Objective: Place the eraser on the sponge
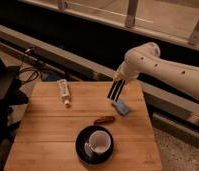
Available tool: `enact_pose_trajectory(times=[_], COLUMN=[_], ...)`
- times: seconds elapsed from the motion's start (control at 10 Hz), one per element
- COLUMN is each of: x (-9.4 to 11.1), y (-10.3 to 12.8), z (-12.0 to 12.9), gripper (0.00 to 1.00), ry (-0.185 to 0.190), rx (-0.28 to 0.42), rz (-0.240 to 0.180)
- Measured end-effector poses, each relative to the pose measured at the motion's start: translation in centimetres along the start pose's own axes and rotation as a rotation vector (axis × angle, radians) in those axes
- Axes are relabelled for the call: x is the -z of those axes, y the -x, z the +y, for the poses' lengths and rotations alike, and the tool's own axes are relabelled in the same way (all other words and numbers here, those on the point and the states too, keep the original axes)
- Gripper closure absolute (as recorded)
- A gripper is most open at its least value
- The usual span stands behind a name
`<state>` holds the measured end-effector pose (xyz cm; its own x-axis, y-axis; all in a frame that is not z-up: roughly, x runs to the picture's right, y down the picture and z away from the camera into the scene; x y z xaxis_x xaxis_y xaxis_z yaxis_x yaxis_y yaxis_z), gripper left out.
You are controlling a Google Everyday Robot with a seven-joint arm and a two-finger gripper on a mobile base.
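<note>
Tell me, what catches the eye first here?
A big white arm enters from the right, and its dark pincer hangs just above a small blue block at the far right of the wooden table. Next comes the white cup on a black saucer near the front edge. A white tube lies at the far left.

Gripper (115,96) by blue block (122,106), table (43,130) rear-rt; brown obj (104,120) nr plate (79,146)
</note>
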<state>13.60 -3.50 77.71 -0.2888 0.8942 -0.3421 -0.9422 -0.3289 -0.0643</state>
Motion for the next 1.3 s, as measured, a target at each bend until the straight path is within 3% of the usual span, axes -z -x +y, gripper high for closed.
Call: enact_pose_trajectory(times=[0.6, 1.0, 1.3], x=[-5.3, -8.8, -10.7], y=[-1.0, -3.0, -3.6], z=[-4.3, -5.7, -7.1], gripper=[0.96, 0.96, 0.96], ry=[-0.05, -0.037, -0.039], rx=[-0.133, -0.203, -0.241], rz=[0.121, 0.208, 0.236])
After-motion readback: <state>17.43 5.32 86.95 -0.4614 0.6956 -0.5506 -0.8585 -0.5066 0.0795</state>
